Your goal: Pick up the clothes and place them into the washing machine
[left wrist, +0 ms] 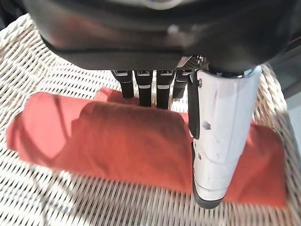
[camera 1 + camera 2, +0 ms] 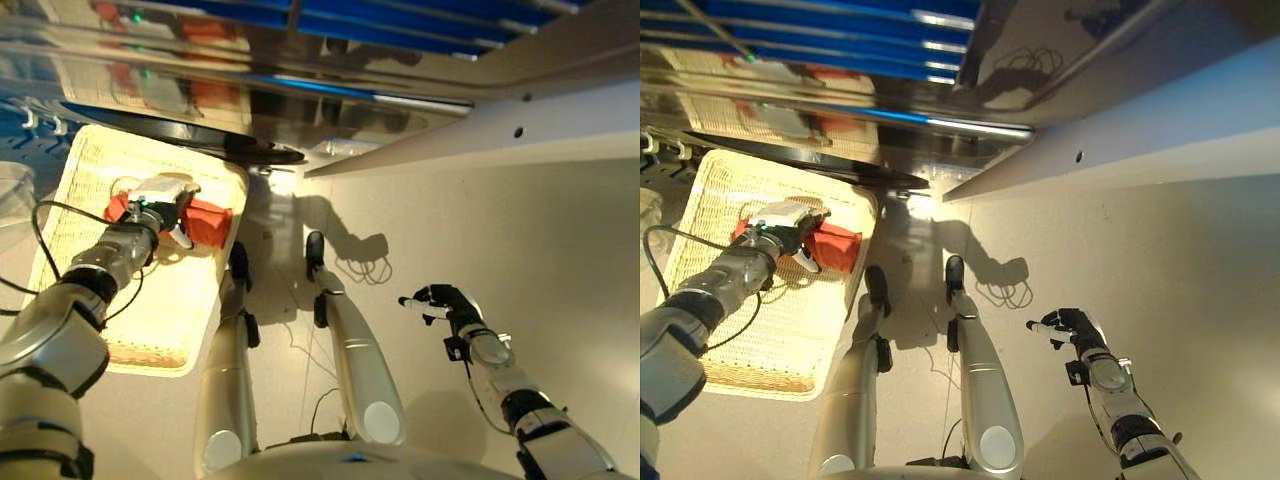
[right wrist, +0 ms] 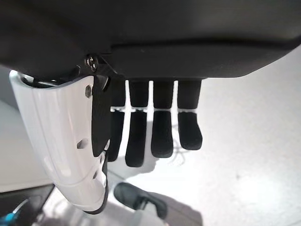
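Observation:
A red cloth (image 2: 208,220) lies folded in the shallow wicker basket (image 2: 170,330) at the left, beside the washing machine (image 2: 300,70). My left hand (image 2: 160,203) is down on the cloth. In the left wrist view its straight fingers (image 1: 146,89) come down onto the far edge of the red cloth (image 1: 117,146) and its white-covered thumb (image 1: 216,155) lies across the near side. The fingers are not closed round it. My right hand (image 2: 447,300) hangs open and empty over the floor at the right, its fingers (image 3: 160,136) relaxed.
The washing machine's dark round door rim (image 2: 180,130) lies just beyond the basket's far end. A white cabinet edge (image 2: 480,130) runs across the upper right. Pale floor (image 2: 520,240) spreads out to the right.

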Available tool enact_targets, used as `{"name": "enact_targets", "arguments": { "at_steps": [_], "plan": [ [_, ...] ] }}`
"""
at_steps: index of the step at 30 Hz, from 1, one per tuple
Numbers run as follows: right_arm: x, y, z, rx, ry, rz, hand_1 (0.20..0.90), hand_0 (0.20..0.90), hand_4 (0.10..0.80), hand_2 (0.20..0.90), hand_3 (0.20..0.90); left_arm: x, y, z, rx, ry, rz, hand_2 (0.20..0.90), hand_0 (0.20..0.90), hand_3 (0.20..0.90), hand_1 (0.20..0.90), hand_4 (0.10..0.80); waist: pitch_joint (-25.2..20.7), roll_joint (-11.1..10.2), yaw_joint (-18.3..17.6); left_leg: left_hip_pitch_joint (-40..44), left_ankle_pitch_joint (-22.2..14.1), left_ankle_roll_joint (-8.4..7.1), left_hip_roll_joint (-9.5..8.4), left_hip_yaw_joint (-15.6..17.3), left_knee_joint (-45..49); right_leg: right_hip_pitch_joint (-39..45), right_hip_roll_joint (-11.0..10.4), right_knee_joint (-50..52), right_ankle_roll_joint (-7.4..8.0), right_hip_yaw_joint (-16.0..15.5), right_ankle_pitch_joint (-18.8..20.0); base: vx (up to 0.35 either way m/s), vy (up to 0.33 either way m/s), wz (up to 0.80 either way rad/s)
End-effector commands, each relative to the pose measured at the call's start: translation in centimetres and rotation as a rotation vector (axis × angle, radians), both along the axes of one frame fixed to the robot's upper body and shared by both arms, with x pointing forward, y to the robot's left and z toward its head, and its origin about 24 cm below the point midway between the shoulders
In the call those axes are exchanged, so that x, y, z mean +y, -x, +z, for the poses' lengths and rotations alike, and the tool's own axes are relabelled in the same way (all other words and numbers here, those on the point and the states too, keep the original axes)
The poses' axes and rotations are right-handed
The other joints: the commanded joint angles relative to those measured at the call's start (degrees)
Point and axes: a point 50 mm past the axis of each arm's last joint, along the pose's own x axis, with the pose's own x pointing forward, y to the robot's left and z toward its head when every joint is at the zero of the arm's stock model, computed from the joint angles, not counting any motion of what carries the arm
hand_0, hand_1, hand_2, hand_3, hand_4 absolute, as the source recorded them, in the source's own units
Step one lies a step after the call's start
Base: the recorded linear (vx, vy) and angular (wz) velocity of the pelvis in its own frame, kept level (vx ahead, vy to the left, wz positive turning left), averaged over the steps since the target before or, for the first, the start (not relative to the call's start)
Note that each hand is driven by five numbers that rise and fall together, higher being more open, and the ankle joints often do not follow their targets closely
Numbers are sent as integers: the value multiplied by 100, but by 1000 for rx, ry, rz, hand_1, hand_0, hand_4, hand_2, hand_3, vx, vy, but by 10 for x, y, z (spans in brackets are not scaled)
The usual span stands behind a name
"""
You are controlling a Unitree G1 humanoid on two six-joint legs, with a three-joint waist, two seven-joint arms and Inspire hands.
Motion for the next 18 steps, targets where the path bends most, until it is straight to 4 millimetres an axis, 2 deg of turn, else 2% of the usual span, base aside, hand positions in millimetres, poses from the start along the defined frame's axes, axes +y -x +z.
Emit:
{"name": "enact_targets", "arguments": {
  "at_steps": [1,10,18],
  "plan": [
    [-36,11,11,-8,78,-99,900,900,800,900,900,13,2,1,6,-12,90,200,200,200,200,300,-9,-80,-53,-699,-395,-263,-9,-278,838,64,48,-360,113,-204,502,0,0,0],
    [-34,8,11,-14,67,-108,900,900,800,900,900,7,-1,0,-14,8,97,200,200,200,200,300,-58,-63,-56,-683,-417,-261,-27,-269,782,69,32,-429,119,-166,536,2,4,0],
    [-33,10,9,-3,63,-99,900,900,800,900,900,9,5,-11,15,20,104,200,200,200,200,300,-159,-1,-21,-446,-372,-280,-46,-234,525,242,34,-601,152,-131,577,10,10,-2]
  ]
}}
